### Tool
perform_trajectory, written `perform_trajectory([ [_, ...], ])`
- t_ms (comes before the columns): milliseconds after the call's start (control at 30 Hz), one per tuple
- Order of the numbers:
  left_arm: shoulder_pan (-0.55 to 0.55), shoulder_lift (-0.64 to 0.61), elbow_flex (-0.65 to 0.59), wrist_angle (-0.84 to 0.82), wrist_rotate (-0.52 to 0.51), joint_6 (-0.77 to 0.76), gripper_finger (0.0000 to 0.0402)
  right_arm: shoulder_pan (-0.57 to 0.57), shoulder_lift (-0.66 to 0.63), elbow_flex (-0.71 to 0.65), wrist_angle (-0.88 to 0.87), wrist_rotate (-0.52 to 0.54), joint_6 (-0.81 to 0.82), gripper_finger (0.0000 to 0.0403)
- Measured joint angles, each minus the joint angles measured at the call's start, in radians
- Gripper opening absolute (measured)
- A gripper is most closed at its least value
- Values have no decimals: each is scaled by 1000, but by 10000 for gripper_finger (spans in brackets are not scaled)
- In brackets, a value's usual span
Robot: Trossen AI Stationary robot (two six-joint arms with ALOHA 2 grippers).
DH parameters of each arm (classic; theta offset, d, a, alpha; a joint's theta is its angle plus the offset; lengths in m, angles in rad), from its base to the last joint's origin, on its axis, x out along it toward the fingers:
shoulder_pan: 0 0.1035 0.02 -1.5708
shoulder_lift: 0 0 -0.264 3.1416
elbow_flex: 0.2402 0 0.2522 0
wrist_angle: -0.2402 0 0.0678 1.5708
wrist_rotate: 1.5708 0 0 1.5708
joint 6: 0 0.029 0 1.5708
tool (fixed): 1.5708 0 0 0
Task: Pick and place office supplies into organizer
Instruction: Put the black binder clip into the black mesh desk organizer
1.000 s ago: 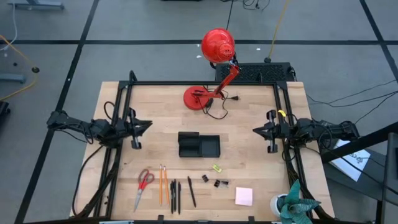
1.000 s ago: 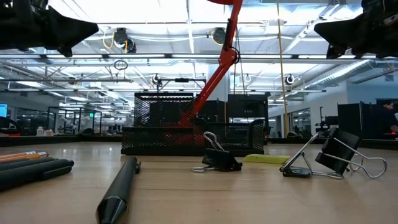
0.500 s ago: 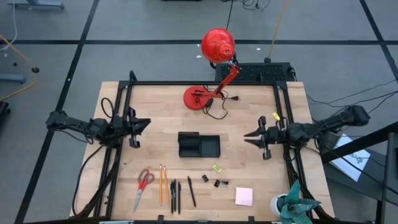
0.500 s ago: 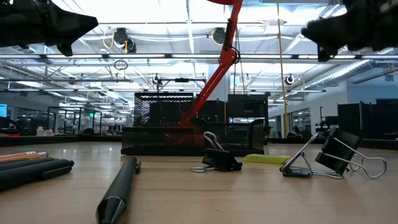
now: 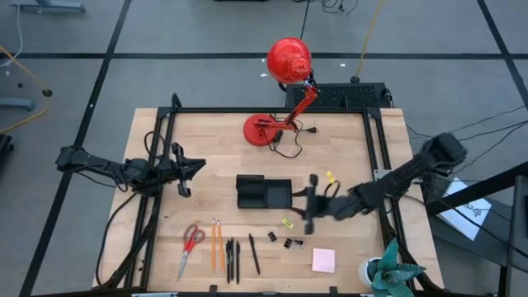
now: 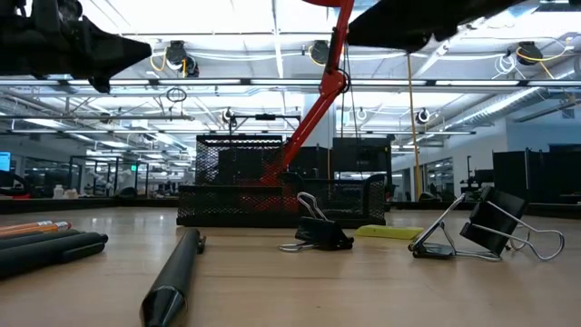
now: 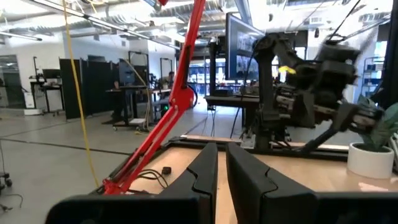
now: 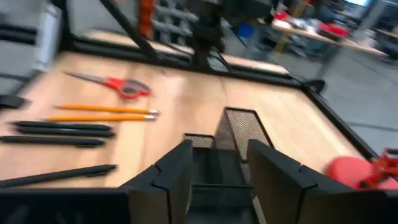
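Left gripper (image 5: 191,167): fingers nearly together, holding nothing, parked at the table's left side, well left of the organizer.
Scissors (image 5: 190,244): red-handled, near the front edge, far left of the right gripper.
Pencils (image 5: 216,245): two, just beside the scissors.
Pens (image 5: 233,260): four, lying next to the pencils.
Organizer (image 5: 264,192): black mesh tray, just left of the right gripper.
Right gripper (image 5: 307,204): fingers apart, empty, above the table beside the organizer.
Sticky-note pad (image 5: 323,261): pink, in front of the right gripper.

Table layout, seen from above

Organizer (image 5: 264,192) sits mid-table, lamp base (image 5: 262,130) behind it; scissors (image 5: 190,245), pencils (image 5: 217,244) and pens (image 5: 233,258) lie front-left, clips (image 5: 286,241) and sticky-note pad (image 5: 323,261) front-right.
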Motion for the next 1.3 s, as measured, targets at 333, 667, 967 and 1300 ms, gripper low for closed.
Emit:
perform_trajectory([
  [333, 0, 0, 0, -11, 1, -8, 42, 108, 297, 168, -11, 126, 111, 184],
  [667, 0, 0, 0, -14, 0, -9, 42, 131, 407, 227, 7, -8, 280, 182],
  [967, 0, 0, 0, -18, 0, -7, 42, 126, 472, 266, -23, -113, 372, 181],
  [1300, 0, 0, 0, -22, 0, -5, 42, 84, 524, 265, -27, -164, 421, 180],
])
